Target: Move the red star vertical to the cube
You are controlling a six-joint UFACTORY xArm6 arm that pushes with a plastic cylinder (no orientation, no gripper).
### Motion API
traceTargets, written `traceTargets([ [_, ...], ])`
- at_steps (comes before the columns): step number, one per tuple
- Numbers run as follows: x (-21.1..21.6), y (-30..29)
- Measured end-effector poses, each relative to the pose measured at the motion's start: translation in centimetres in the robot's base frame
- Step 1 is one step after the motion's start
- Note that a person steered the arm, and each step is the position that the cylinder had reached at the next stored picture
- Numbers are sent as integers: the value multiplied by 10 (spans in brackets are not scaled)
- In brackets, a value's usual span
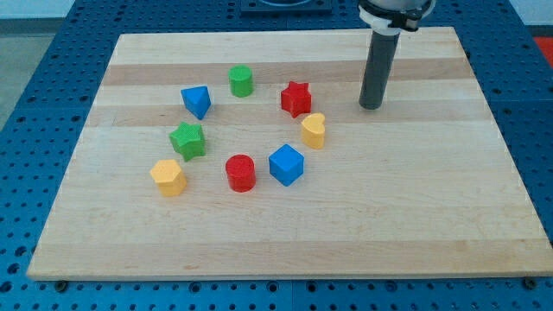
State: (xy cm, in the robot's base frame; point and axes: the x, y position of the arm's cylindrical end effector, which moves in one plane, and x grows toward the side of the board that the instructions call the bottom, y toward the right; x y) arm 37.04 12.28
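Red star [295, 98] sits up-view from the blue cube [286, 164], the yellow heart-like block [314, 130] between them. Nearest the cube: red cylinder [241, 172], yellow heart; farther, yellow hexagon, green star [187, 140], blue wedge [197, 101], green cylinder [241, 81]. Eight blocks, two per colour, on a pale wooden board [415, 216] over a blue perforated table top. I have no claw; my tip [371, 106] rests right of the star, apart.

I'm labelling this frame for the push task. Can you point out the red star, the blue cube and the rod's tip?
red star-shaped block [295, 98], camera view, centre of its top face
blue cube block [286, 164], camera view, middle of the cube
my tip [371, 106], camera view, rod's very bottom end, right of the star
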Motion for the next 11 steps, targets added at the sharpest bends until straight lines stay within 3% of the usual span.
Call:
traceTargets([
  [3, 0, -51],
  [11, -3, -94],
])
